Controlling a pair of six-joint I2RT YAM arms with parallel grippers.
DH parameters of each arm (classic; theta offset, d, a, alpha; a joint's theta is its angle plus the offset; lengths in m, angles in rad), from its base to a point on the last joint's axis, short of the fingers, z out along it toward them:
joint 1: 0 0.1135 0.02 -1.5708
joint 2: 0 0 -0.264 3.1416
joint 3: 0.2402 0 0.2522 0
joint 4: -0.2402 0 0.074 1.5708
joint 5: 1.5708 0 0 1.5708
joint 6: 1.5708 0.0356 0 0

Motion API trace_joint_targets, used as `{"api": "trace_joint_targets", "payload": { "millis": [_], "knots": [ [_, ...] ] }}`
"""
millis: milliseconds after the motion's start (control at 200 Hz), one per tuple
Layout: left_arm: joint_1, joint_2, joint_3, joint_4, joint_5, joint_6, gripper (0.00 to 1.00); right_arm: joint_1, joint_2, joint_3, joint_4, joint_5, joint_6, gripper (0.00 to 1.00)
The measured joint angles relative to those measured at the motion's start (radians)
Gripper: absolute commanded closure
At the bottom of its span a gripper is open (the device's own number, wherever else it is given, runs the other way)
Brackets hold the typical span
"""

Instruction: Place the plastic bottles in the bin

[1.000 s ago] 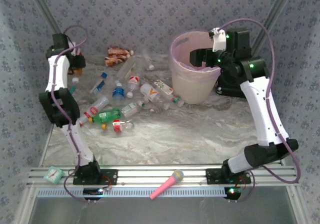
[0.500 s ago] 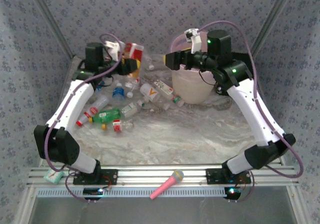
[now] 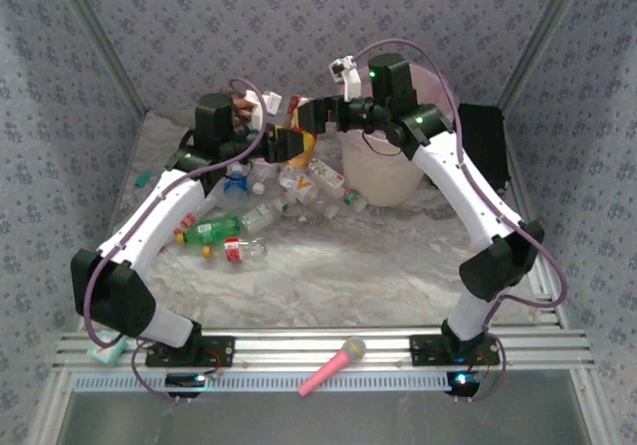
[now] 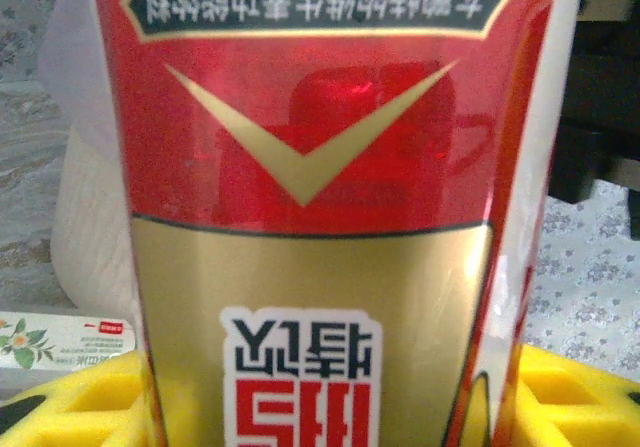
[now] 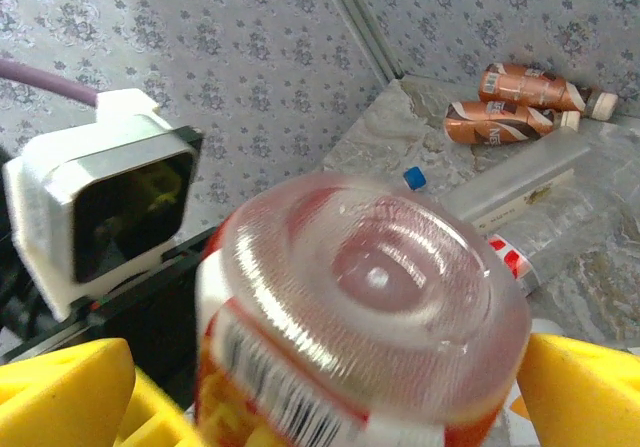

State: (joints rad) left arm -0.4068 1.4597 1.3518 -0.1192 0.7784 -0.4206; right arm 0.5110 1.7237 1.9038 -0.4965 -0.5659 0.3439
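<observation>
The left tool (image 3: 282, 146) was closed on a red-and-gold bottle (image 3: 299, 134), holding it in the air over the far middle of the bench (image 3: 348, 276), just left of the bin (image 3: 388, 178). The right tool (image 3: 318, 116) stood wide open. Its yellow fingers (image 5: 575, 392) sat on either side of that bottle's clear base and, as far as could be told, gripped nothing. This looked like a hand-over half made, with the bottle not yet in the bin. The right arm hid the bin's inside, so what it already contained could not be told. Much was left to do: many loose bottles (image 3: 261, 211) lay scattered on the bench left of the bin, among them a green bottle (image 3: 214, 231) and two brown bottles (image 5: 520, 102) at the far edge.
</observation>
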Motion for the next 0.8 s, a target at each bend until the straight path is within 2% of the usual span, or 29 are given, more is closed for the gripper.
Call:
{"api": "trace_joint_targets", "payload": {
  "millis": [120,235,330,435,570,650,800],
  "knots": [
    [-0.012,0.0,0.0,0.019,0.004,-0.008,0.52,-0.002,0.026,0.001,0.017,-0.008,0.026,0.01],
    [-0.017,0.001,0.0,0.02,0.004,-0.017,0.52,-0.003,0.047,0.006,0.047,-0.037,0.05,0.13],
    [-0.019,0.001,0.0,0.024,0.003,-0.019,0.48,-0.005,0.049,0.006,0.061,-0.058,0.074,0.25],
    [-0.02,0.001,0.0,0.04,-0.005,-0.019,0.43,-0.013,0.049,0.006,0.073,-0.073,0.087,0.31],
    [-0.021,0.001,0.0,0.045,-0.012,-0.014,0.26,-0.016,0.049,0.006,0.08,-0.083,0.087,0.35],
    [-0.021,0.0,0.0,0.041,-0.015,-0.002,0.01,-0.022,0.049,0.006,0.083,-0.08,0.086,0.35],
    [-0.021,-0.014,0.0,-0.016,-0.031,0.042,0.0,-0.059,0.049,0.02,0.07,-0.043,0.068,0.35]
  ]
}}
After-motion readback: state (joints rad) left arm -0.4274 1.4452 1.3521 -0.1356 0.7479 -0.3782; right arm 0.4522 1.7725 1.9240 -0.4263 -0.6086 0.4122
